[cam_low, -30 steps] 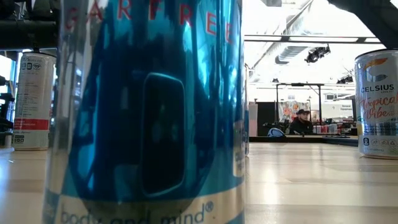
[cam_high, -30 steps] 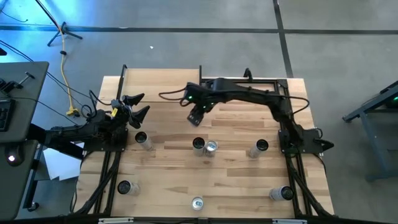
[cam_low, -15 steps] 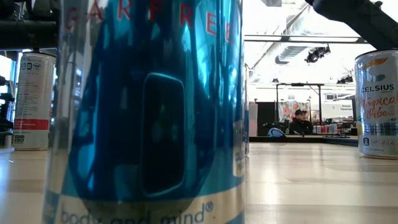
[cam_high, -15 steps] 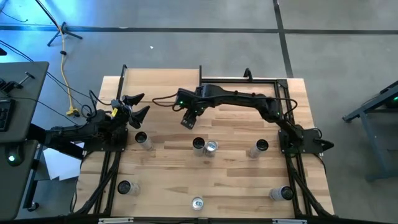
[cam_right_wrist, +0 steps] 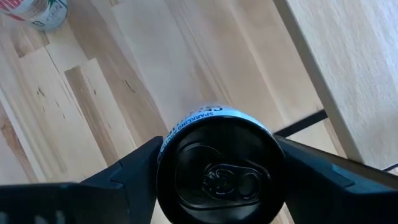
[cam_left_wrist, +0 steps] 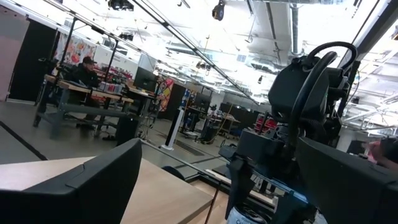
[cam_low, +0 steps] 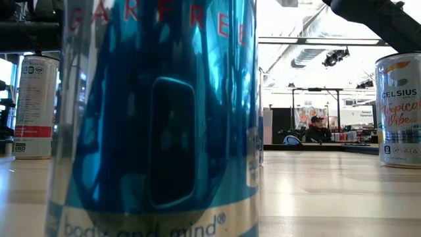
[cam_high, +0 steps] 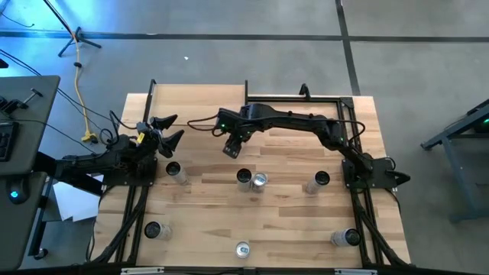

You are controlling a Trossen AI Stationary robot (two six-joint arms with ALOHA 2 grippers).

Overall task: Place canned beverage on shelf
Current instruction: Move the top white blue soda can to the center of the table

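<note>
Overhead, the surface [cam_high: 206, 206] carries several loose cans, with the pale shelf [cam_high: 199, 107] at its far edge. Reaching toward that shelf, the right hand [cam_high: 231, 147] grips a can [cam_right_wrist: 217, 171] upright, apparently for delivery. The left hand [cam_high: 166, 130] waits wide open at the left edge.

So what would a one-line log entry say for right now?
right gripper: jaws around can, above tabletop | shelf: beside it, no can | left gripper: open, waiting
</note>
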